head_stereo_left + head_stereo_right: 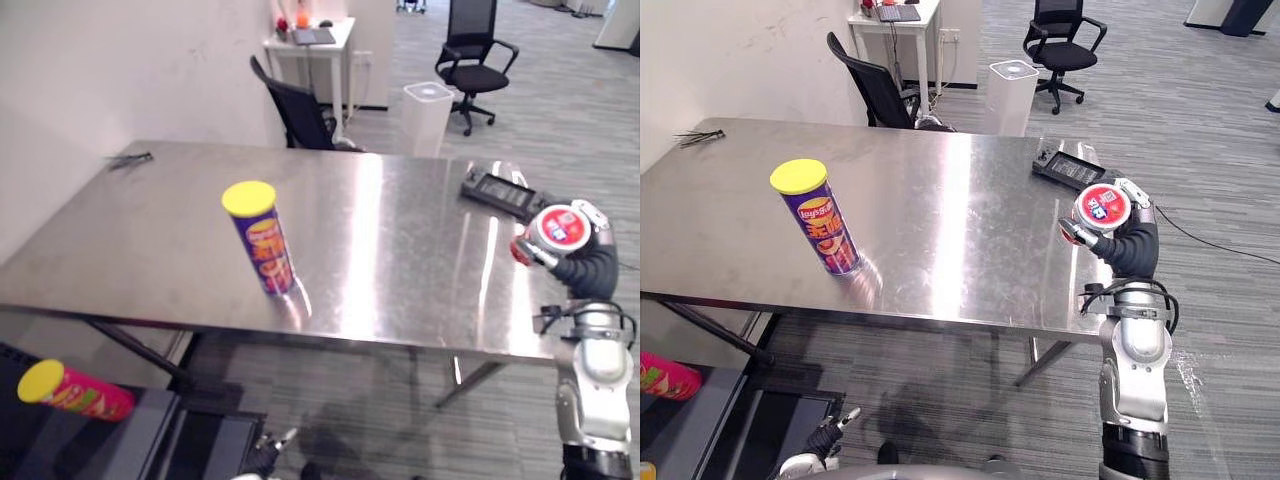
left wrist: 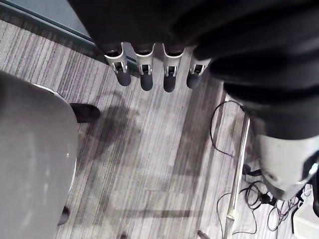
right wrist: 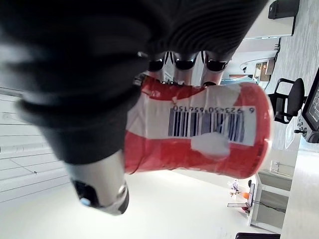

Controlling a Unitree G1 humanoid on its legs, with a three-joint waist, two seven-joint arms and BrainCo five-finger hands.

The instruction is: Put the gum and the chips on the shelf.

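While my right hand [image 1: 1118, 240] clasps the gum [image 1: 1102, 207] over the right edge of the table [image 1: 400, 260], the chips [image 1: 263, 240] stand upright well to its left, nearer my straight-fingered left hand [image 2: 145, 79] hanging low.

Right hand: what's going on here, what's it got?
The right hand is curled round a red-and-white gum tub, held at the right edge of the steel table. A purple chips can stands upright on the table, untouched. A red chips can stands on a low dark shelf. The left hand hangs low, fingers straight.
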